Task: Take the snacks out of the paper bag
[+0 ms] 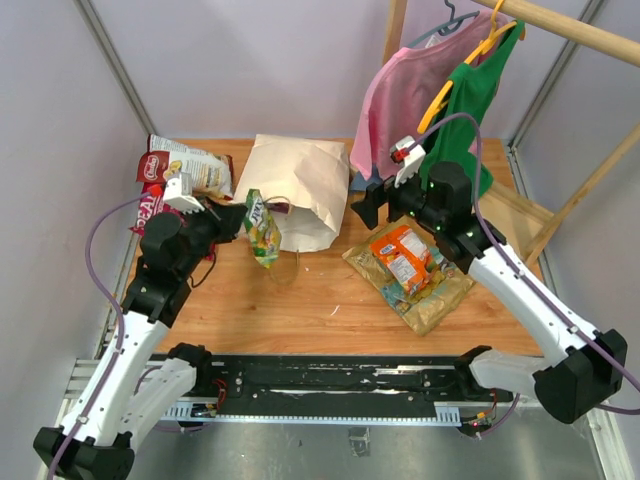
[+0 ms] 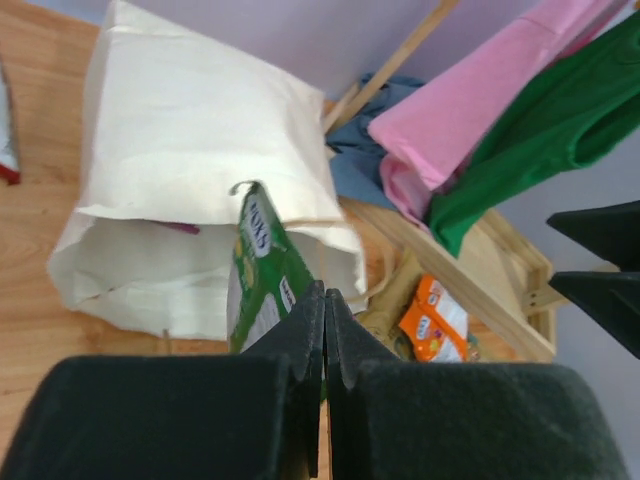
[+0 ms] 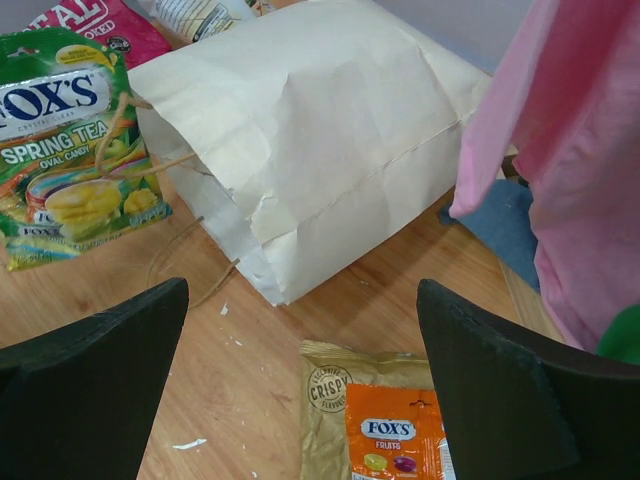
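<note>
This is a robotics lab cell, set up for trials rather than lived in. A wooden table (image 1: 320, 300) is boxed in by blank pale walls (image 1: 250, 70) behind it and on both sides, with bare metal struts (image 1: 108, 60) running up the corners. Along the table's near edge, a black base plate (image 1: 330, 378) carries two white-and-black arms (image 1: 120, 350) trailing purple cables (image 1: 88, 255). Props lie on the table: a bag (image 1: 295, 185) and snacks (image 1: 402, 258). Over the table's far right corner, a wooden rail (image 1: 570, 30) holds shirts (image 1: 390, 100) on hangers (image 1: 437, 100).
</note>
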`<state>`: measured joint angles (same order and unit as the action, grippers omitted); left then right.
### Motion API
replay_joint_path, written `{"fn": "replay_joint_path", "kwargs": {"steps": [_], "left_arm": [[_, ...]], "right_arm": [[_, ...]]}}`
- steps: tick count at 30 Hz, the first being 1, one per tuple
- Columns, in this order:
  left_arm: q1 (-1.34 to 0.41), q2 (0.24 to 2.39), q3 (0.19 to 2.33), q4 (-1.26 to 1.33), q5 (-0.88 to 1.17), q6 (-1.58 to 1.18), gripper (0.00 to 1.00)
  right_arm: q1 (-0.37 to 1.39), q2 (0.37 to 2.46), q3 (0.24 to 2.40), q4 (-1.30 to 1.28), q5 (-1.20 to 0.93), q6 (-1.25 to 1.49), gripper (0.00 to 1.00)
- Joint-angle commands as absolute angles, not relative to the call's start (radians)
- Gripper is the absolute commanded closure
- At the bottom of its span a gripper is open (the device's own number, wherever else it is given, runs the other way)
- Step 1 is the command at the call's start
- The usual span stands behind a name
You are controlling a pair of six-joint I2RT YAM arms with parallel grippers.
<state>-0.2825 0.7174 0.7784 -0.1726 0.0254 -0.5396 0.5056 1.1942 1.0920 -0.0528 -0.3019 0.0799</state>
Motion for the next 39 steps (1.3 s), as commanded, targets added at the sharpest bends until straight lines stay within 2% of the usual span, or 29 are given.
{"fn": "replay_joint_path", "kwargs": {"steps": [1, 5, 14, 26, 39], "left_arm": [[-0.278, 0.689, 0.795, 0.008, 0.177, -0.58, 0.99], [-0.277, 0.698, 0.809, 0.092, 0.281, -0.633, 0.99], [-0.292, 0.882, 0.869, 0.317, 0.538, -0.81, 0.99], [-0.538, 1.137, 1.103, 0.368, 0.496, -0.73, 0.99], [-0.59, 1.54, 1.258, 0.542, 0.567, -0.877, 0.99]], "right_arm": [[0.489, 1.15, 1.072, -0.035, -0.261, 0.086, 0.02], [0.485, 1.135, 1.063, -0.035, -0.258, 0.088, 0.02], [0.467, 1.078, 1.025, -0.02, -0.216, 0.119, 0.02], [0.4, 0.942, 0.949, -0.004, -0.121, 0.172, 0.02], [0.301, 0.808, 0.889, -0.017, -0.059, 0.183, 0.02]]}}
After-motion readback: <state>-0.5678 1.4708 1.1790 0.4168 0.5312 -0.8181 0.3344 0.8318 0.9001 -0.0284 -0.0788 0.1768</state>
